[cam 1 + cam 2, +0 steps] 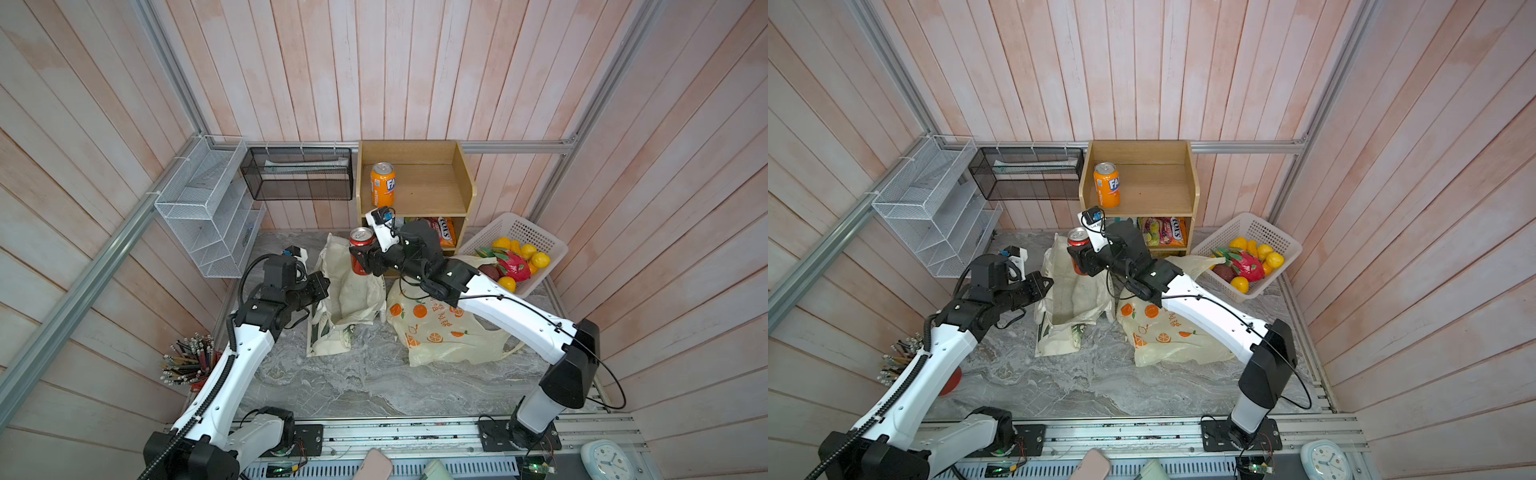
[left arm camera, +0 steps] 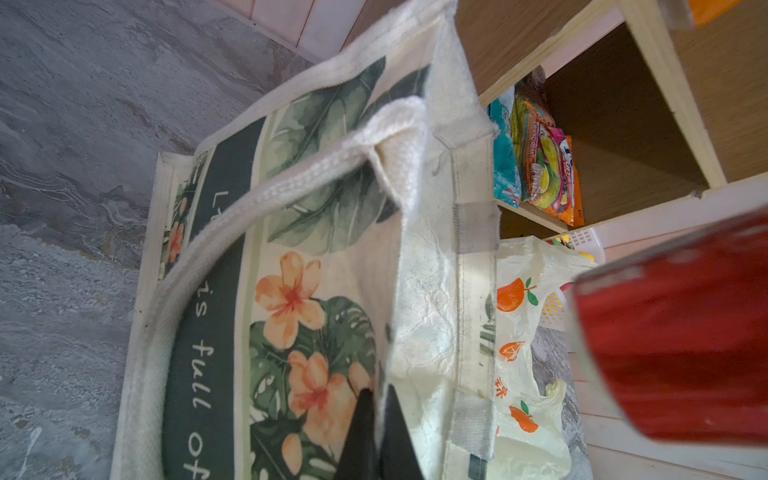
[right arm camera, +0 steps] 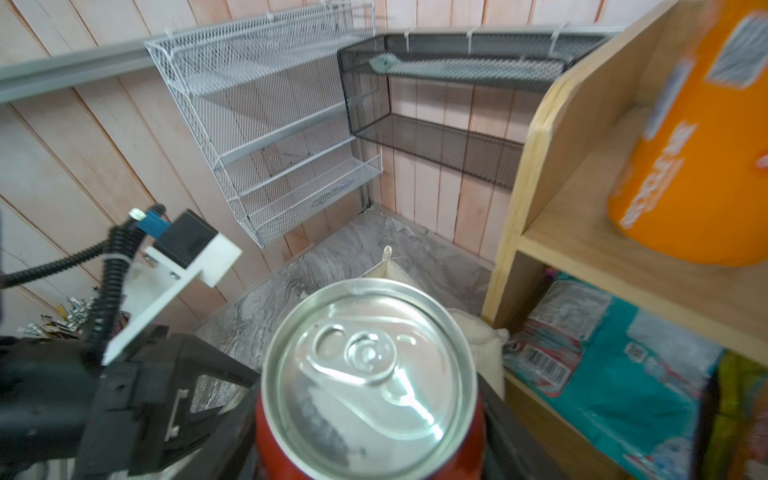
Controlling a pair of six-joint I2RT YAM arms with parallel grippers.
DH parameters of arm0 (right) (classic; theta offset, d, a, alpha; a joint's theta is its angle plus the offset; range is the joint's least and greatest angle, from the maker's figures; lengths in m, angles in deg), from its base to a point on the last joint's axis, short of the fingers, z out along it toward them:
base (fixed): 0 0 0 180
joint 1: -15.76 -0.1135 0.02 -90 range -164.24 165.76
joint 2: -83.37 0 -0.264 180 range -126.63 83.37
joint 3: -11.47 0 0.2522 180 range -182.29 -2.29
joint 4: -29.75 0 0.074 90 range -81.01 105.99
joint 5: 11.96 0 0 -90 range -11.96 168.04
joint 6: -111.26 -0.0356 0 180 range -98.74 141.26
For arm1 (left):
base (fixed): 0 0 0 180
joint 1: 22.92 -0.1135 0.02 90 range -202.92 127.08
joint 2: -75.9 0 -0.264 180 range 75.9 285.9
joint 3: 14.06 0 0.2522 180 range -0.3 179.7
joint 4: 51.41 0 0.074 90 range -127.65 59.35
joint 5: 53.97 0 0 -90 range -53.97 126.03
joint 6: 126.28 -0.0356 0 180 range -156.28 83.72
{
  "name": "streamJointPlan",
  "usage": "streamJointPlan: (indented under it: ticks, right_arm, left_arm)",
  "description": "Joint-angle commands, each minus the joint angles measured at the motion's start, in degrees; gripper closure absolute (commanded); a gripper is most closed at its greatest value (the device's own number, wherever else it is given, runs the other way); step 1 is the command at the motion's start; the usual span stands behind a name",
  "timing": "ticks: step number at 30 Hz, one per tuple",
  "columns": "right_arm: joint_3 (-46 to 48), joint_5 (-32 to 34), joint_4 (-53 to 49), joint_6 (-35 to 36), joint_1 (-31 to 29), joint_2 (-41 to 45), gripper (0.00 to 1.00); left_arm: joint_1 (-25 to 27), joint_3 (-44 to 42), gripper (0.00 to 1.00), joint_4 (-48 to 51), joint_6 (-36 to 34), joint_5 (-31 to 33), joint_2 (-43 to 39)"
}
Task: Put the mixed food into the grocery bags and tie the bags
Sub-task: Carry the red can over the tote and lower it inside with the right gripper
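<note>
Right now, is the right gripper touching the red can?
Touching. In both top views the right gripper holds the red can aloft; the right wrist view shows fingers hard against its sides.

- red drink can point(image 3: 370, 374): glossy painted metal, bare shiny lid
- canvas tote point(image 2: 299, 232): matt, coarse woven cloth
- plastic bag point(image 1: 440, 336): thin, translucent, crinkled film
- desk point(image 1: 374, 386): smooth, grey, marbled
- shelf point(image 1: 432, 187): matt wood

Pale pink plank walls point(image 1: 415, 62) are closing in a grey marbled bench point(image 1: 374, 386), where a small wooden shelf unit point(image 1: 432, 187) is standing against the back wall, while a white wire rack point(image 1: 195, 195) and a black mesh basket point(image 1: 299, 191) are hanging from metal rails point(image 1: 511, 146).
</note>
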Motion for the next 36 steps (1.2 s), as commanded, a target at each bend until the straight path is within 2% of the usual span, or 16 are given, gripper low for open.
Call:
streamJointPlan:
  ticks: [1,7,18,22,28,34,36]
  right_arm:
    - [0.51,-0.44,11.41,-2.52,-0.48,-3.01,0.73]
    - [3.15,-0.35,17.5,-4.98,-0.39,-8.18,0.73]
    - [11.0,1.01,35.86,-9.87,-0.4,-14.45,0.73]
    - [10.38,1.48,38.9,-11.57,-0.39,-17.96,0.73]
    - [6.99,2.67,37.79,-13.58,-0.48,-24.39,0.73]
    - [5.13,1.1,34.06,-13.44,-0.4,-28.2,0.6]
    - [4.1,0.43,32.89,-13.49,-0.39,-28.61,0.46]
  left_arm:
    - [-0.04,-1.02,1.0,-0.68,-0.72,-1.16,-0.81]
    - [-0.13,-1.65,1.0,-1.49,-0.38,-1.15,-0.75]
    - [-0.13,-1.99,1.0,-1.96,-0.2,-1.0,-0.32]
    - [-0.13,-2.2,1.0,-2.22,-0.11,-0.95,-0.2]
    - [-0.24,-2.32,1.0,-3.06,0.42,-0.84,0.19]
    - [-0.3,-2.33,1.0,-3.54,0.73,-0.85,0.76]
    - [-0.28,-2.32,1.0,-3.63,0.86,-0.84,0.85]
